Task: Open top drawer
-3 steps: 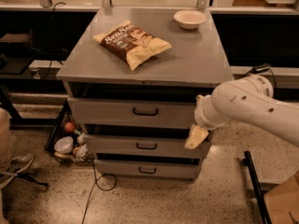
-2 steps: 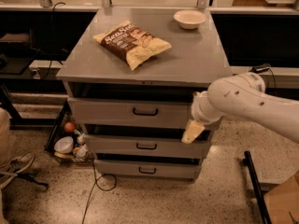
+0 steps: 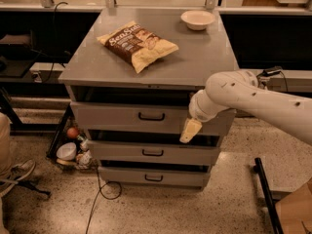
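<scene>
The grey cabinet (image 3: 97, 67) has three stacked drawers. The top drawer (image 3: 112, 117) is the widest one, with a dark bar handle (image 3: 151, 116) at its centre. Its front stands slightly out from the cabinet top, with a dark gap above it. My gripper (image 3: 190, 130) is a yellowish tip on the white arm (image 3: 253, 99). It hangs in front of the right part of the top drawer's front, at its lower edge, right of the handle and apart from it. It holds nothing that I can see.
A chip bag (image 3: 139, 44) and a white bowl (image 3: 197, 19) lie on the cabinet top. Two narrower drawers (image 3: 152, 152) sit below. Floor clutter (image 3: 73, 147) and a cable (image 3: 100, 191) lie at the left. A shoe (image 3: 17, 172) is at far left, a dark bar (image 3: 265, 199) at right.
My arm and gripper have moved left and slightly up, closer to the top drawer's handle. The drawers and the things on top have not moved.
</scene>
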Motion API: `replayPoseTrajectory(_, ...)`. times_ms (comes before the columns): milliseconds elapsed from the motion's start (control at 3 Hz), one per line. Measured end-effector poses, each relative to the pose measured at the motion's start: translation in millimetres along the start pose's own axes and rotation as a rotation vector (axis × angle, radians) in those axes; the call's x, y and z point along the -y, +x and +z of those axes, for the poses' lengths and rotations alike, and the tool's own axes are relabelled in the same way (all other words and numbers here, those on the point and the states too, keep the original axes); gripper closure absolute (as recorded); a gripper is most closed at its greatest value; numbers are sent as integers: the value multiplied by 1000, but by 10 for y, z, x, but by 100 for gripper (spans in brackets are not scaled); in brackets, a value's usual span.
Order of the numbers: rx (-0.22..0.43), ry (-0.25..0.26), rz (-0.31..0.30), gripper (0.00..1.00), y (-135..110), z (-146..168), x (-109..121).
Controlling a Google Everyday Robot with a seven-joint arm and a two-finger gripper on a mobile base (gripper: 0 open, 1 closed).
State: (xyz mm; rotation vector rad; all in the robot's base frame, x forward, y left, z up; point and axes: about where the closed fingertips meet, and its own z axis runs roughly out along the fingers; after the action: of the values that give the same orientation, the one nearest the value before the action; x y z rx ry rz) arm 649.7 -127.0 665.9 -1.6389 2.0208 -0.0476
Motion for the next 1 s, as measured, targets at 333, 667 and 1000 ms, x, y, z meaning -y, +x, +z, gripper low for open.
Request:
replayPoseTrajectory(333, 27, -39, -9, 27, -89, 152, -39)
replayPoseTrajectory(667, 25, -52, 18, 50, 66, 111, -260)
replayPoseTrajectory(1000, 26, -52, 18, 73, 42, 55, -237)
